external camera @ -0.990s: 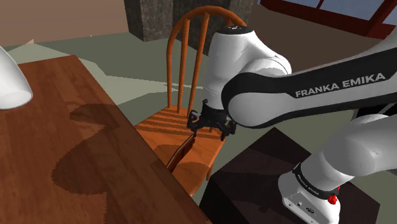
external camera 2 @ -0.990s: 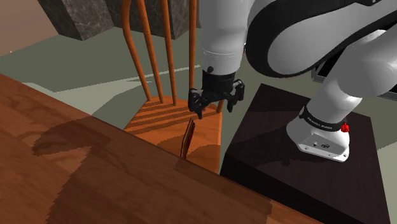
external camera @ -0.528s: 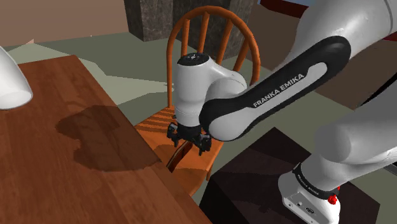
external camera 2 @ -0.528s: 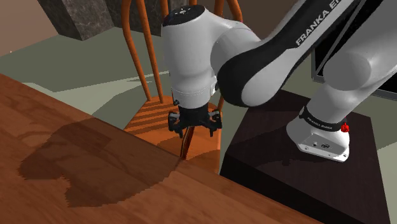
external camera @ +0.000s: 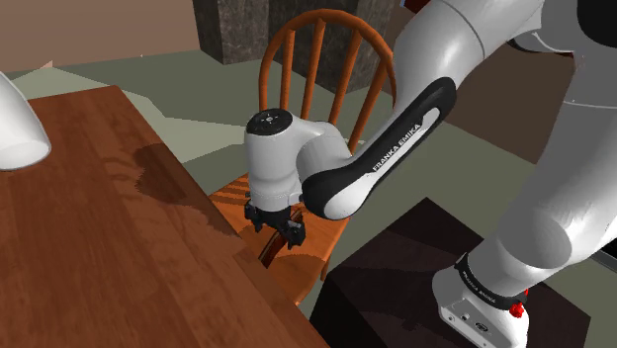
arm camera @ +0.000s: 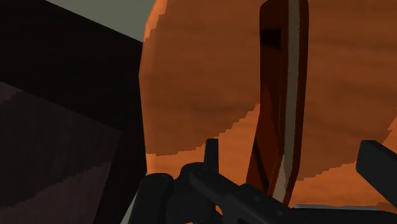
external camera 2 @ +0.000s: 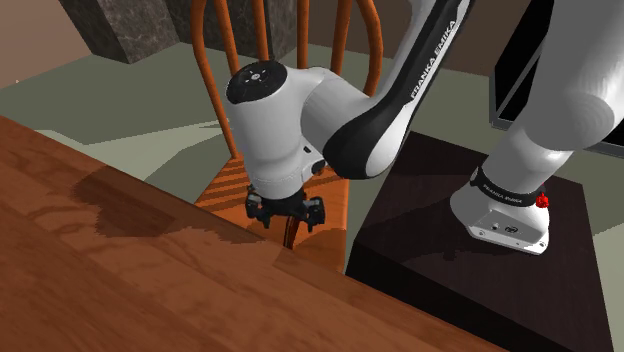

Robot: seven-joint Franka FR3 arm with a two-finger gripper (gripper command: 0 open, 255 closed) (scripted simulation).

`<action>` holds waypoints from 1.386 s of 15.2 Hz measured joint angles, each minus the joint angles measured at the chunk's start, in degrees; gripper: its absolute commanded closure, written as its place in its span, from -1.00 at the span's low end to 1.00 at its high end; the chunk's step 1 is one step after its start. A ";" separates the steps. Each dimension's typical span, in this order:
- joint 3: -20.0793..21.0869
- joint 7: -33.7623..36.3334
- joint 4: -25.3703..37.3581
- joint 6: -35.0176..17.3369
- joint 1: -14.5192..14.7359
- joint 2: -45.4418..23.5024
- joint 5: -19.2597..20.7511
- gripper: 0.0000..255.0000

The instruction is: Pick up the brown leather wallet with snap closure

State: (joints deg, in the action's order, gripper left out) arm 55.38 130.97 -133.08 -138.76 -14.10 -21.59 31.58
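The wallet (arm camera: 283, 95) is a thin reddish-brown thing standing on its narrow edge on the orange chair seat (arm camera: 203, 83), right next to the wooden table (external camera: 99, 247) edge. From the wrist cam its long axis runs straight away from the gripper (arm camera: 294, 159), so it's seen edge-on, like a blade. The black fingers (arm camera: 211, 151) are spread apart with the wallet in the gap between them, neither one touching it, so nothing is grabbed. In the shoulder view the gripper (external camera: 275, 222) hangs just over the wallet's (external camera: 268, 251) top, pointing down at the seat.
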 measured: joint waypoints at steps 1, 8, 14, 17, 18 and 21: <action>-1.03 0.80 0.23 -0.34 0.90 -0.89 1.11 -1.00; -4.22 3.37 0.38 -1.97 3.54 -3.49 4.67 1.00; -4.15 3.42 0.23 -1.91 3.60 -3.44 4.64 1.00; -3.26 2.57 0.26 -1.48 2.70 -2.68 3.62 1.00; -2.50 1.96 0.26 -1.08 2.08 -2.05 2.78 1.00; 0.22 0.05 0.21 0.32 0.06 0.16 -0.23 1.00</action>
State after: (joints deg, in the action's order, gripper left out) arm 55.59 131.02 -132.87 -138.44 -14.04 -21.43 31.35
